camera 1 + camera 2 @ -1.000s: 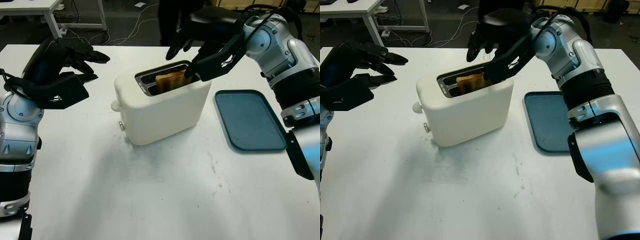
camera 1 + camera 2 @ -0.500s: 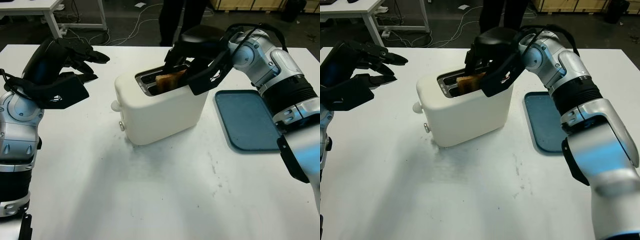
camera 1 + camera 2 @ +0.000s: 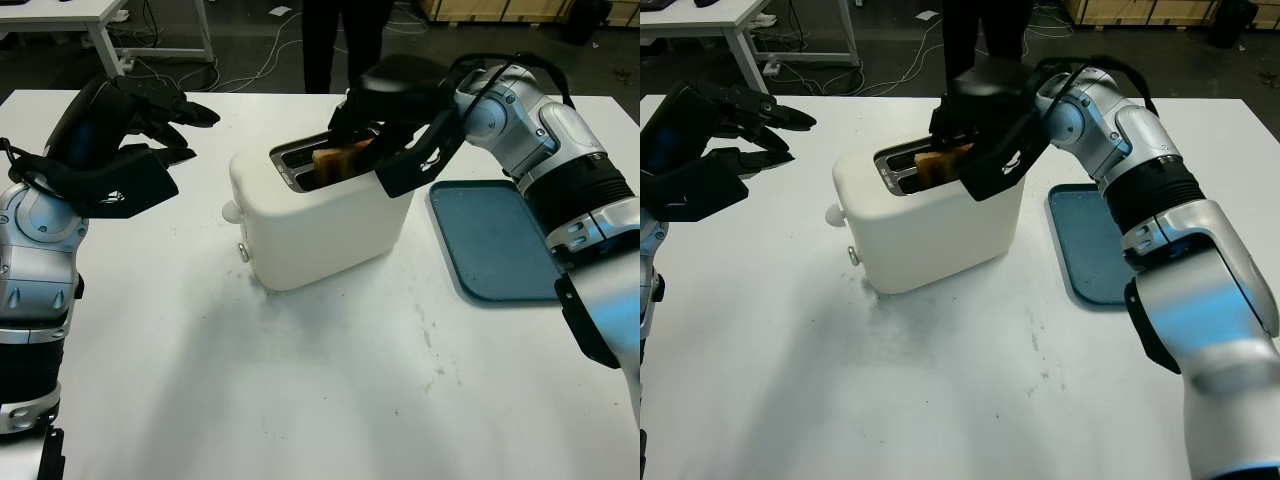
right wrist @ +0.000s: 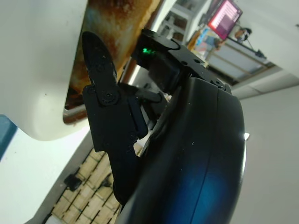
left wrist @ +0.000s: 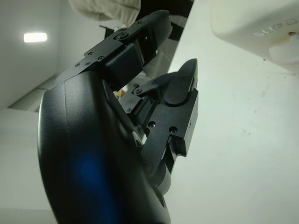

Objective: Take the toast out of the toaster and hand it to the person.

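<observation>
Right hand (image 3: 385,125) open around toast (image 3: 340,160), toaster (image 3: 320,215) slot

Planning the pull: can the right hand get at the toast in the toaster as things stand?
Probably yes. The right hand is already at the toaster slot, fingers either side of the toast, which sticks up above the slot. Nothing blocks it.
</observation>
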